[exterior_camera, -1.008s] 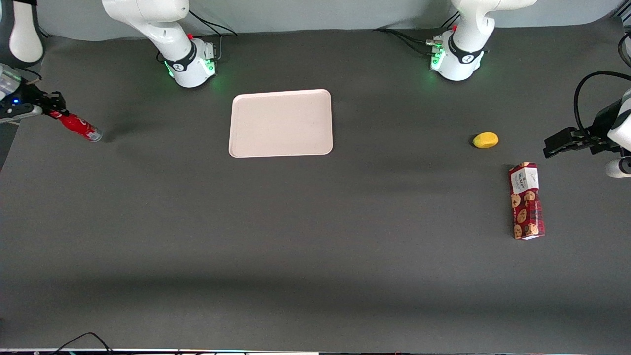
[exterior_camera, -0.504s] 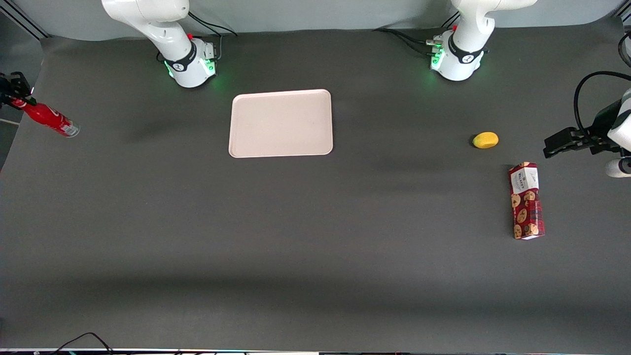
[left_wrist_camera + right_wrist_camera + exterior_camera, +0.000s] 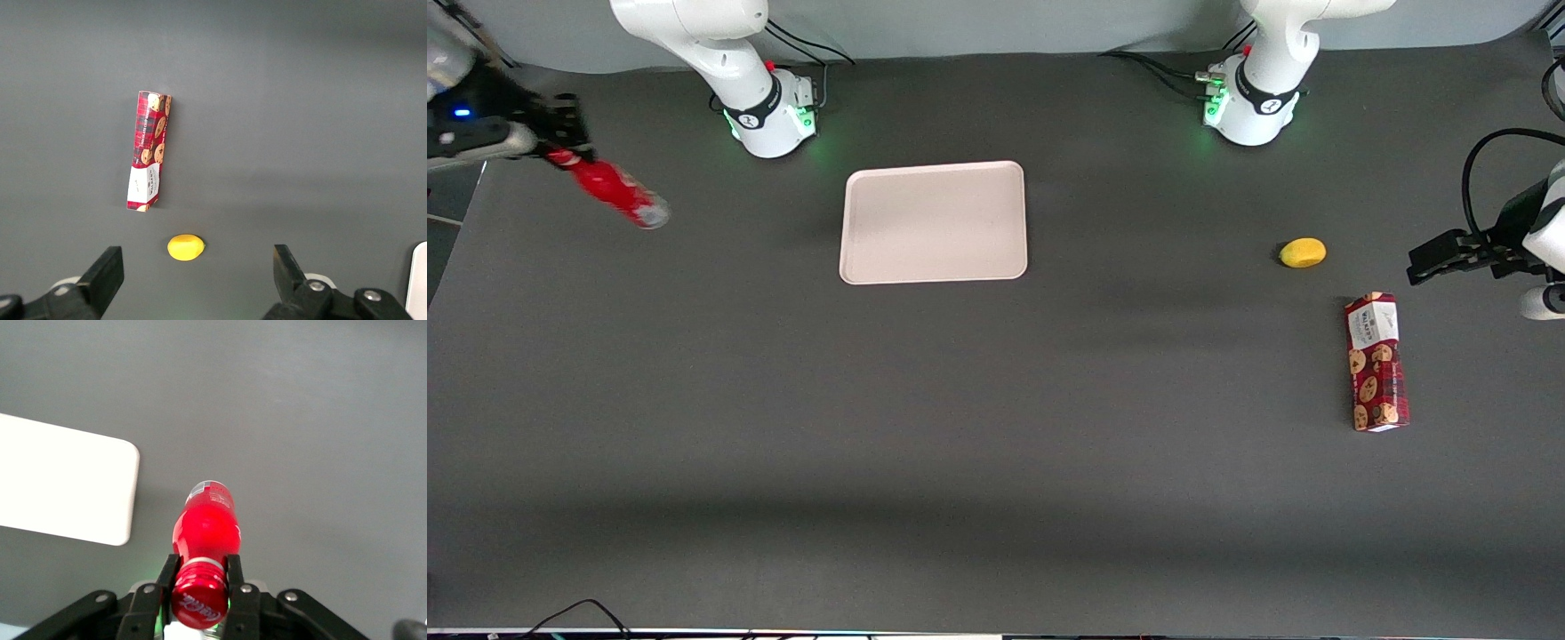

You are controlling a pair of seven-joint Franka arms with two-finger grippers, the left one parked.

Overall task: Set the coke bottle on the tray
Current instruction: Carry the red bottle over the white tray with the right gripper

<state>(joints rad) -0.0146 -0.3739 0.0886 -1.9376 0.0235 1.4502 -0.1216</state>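
My right gripper (image 3: 560,153) is shut on the cap end of the coke bottle (image 3: 615,194) and holds it in the air, tilted, toward the working arm's end of the table. In the right wrist view the gripper (image 3: 199,580) clamps the red cap and neck, and the bottle (image 3: 207,527) hangs below it with its silvery base down. The pale pink tray (image 3: 934,222) lies flat on the table near the arm bases, apart from the bottle. A corner of the tray (image 3: 67,483) also shows in the right wrist view.
A yellow lemon-like object (image 3: 1303,252) and a long red cookie box (image 3: 1376,362) lie toward the parked arm's end of the table; both show in the left wrist view, the lemon (image 3: 185,247) and the box (image 3: 149,151). The arm bases (image 3: 769,111) stand at the table's back edge.
My gripper with the bottle swung out to the table's edge, then came back higher and closer to the tray, nearer to the front camera than a second ago.
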